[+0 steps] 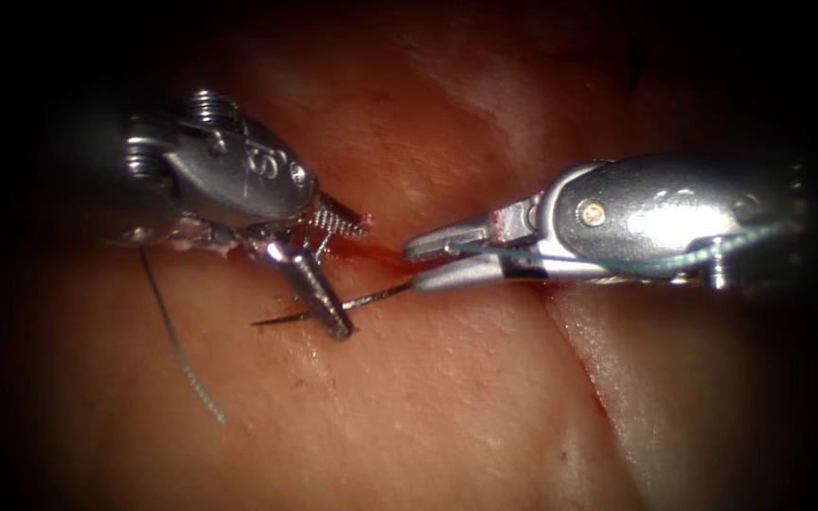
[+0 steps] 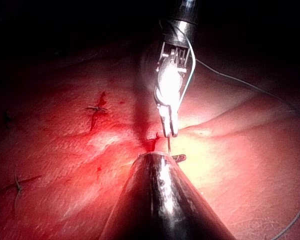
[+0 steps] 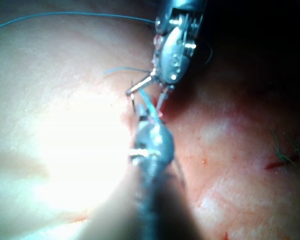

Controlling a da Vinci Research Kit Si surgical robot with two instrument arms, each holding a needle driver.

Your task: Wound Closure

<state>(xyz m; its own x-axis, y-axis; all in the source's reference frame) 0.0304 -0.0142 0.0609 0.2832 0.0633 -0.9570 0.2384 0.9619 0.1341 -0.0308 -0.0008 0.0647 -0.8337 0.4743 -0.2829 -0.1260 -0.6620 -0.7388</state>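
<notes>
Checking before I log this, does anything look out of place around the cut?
Nothing stands out. The right gripper holds the needle by its end; the open left gripper straddles its middle, and the tip lies free above the tissue.

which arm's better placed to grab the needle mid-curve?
Left, likely: the left tool hangs open right over the needle near its middle; the right tool meets only its rear end.

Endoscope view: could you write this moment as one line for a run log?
left pincer: open astride needle, left of cut | right pincer: shut on needle end | thread: draped along right tool
</notes>
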